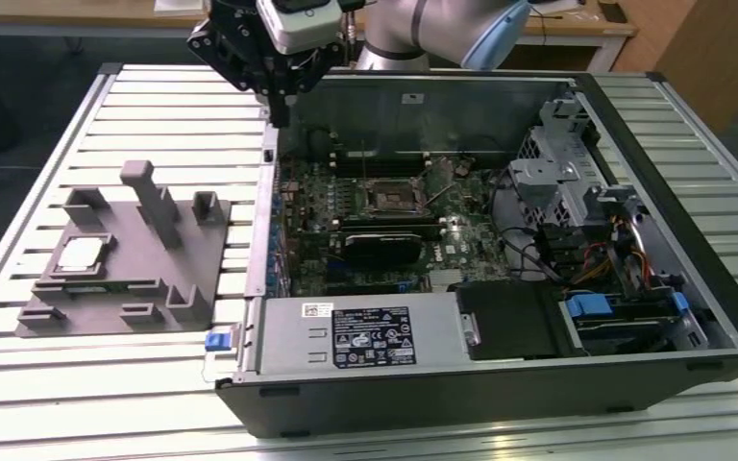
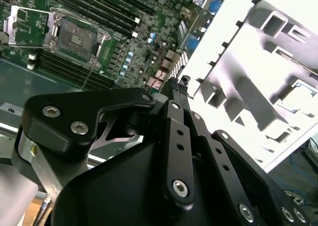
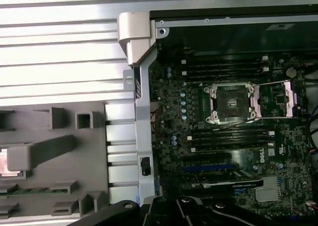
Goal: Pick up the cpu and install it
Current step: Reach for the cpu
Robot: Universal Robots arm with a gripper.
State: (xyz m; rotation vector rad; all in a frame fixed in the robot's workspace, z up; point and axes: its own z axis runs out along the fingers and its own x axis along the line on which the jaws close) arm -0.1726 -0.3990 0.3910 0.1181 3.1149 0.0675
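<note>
The cpu [image 1: 78,254], a pale silver square chip, lies in a recess of the grey fixture block [image 1: 138,274] on the exterior view's left, outside the computer case. The second wrist view shows the cpu [image 2: 303,94] in the same recess. My gripper [image 1: 277,108] hangs above the case's far left corner, well away from the chip and higher than it. Its black fingers [image 2: 175,94] come together at the tips with nothing between them. The motherboard socket [image 1: 388,197] stands with its retention frame lifted and no chip inside; the socket [image 3: 231,103] is also in the first wrist view.
The open black case [image 1: 676,240] lies on a slatted aluminium table [image 1: 36,144]. Inside are a power supply [image 1: 362,336], a drive cage [image 1: 575,182], cables and a black expansion card [image 1: 388,245]. A tall post rises from the fixture block.
</note>
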